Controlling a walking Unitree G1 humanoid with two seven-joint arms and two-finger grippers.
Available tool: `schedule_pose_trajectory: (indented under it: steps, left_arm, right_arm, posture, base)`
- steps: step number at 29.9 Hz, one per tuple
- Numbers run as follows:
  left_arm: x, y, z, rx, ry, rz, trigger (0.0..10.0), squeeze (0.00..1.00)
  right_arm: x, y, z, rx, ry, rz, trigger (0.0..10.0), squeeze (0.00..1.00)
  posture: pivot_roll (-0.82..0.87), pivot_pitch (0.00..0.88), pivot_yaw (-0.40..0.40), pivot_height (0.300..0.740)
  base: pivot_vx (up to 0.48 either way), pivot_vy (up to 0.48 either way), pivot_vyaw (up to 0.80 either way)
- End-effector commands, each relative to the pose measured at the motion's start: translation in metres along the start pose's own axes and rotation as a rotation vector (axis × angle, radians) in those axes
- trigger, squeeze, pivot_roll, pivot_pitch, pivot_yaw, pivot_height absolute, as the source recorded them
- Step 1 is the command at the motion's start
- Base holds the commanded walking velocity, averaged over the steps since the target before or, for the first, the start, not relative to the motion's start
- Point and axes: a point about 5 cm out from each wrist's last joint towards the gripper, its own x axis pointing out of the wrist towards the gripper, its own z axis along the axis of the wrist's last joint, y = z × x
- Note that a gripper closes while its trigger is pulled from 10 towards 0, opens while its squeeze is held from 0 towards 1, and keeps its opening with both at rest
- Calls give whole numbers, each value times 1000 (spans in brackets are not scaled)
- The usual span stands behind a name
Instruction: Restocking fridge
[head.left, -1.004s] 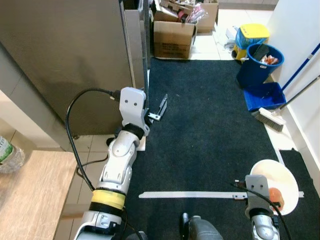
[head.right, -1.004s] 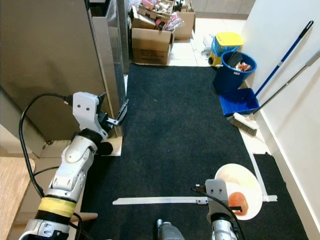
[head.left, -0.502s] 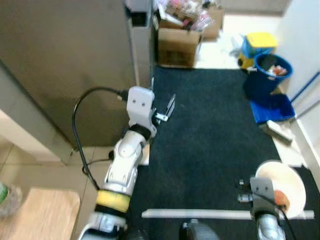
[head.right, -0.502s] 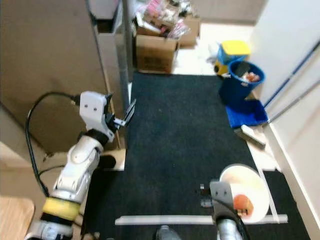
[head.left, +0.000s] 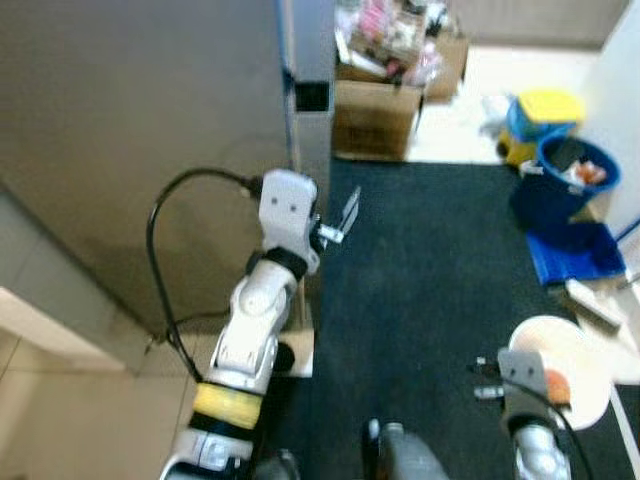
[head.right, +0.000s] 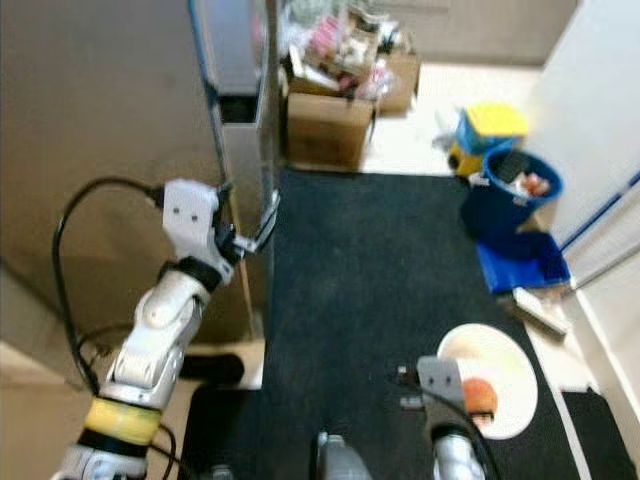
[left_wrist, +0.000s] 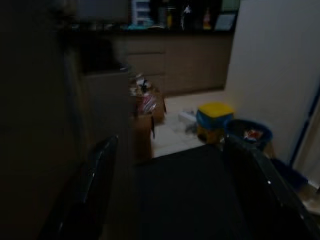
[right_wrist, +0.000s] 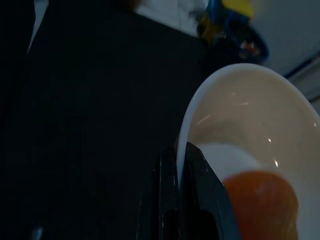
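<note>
The right gripper (right_wrist: 176, 165) is clenched on the rim of a round white bowl (head.right: 500, 375), which carries an orange-red rounded fruit (head.right: 480, 396) just beyond its fingers. The left gripper (head.left: 345, 215) hangs spread apart beside the grey fridge door's (head.left: 140, 150) edge, touching nothing.

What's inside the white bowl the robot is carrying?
The white bowl, pinched at its rim by the right gripper, holds one round orange-red thing, maybe a fruit. The blur hides exactly what it is, and anything beneath it is covered.
</note>
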Motion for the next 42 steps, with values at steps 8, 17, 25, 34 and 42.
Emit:
schedule_pose_trajectory:
  steps: [8,17,25,34,42]
  left_arm:
    - [-11,-4,-9,22,48,-8,10000,0]
    - [4,-6,-12,-29,94,71,10000,133]
    - [6,-5,-13,-36,106,82,10000,1000]
    - [14,-13,-18,-60,129,93,0,0]
    - [28,-20,-19,-75,144,139,0,0]
  right_arm:
    - [-6,0,-11,2,34,-4,10000,0]
    - [-5,2,-9,3,29,-1,10000,0]
    - [-6,1,-10,0,30,-3,10000,0]
    - [-5,1,-9,0,27,-2,10000,0]
    - [-3,0,-6,-2,20,-5,10000,0]
  posture:
    - [-113,169,-36,723]
    - [-119,162,-35,723]
    - [-123,160,-32,723]
    - [-124,152,-34,723]
    - [-133,147,-31,723]
  base:
    - [0,0,0]
    - [0,0,0]
    - [0,0,0]
    - [0,0,0]
    - [0,0,0]
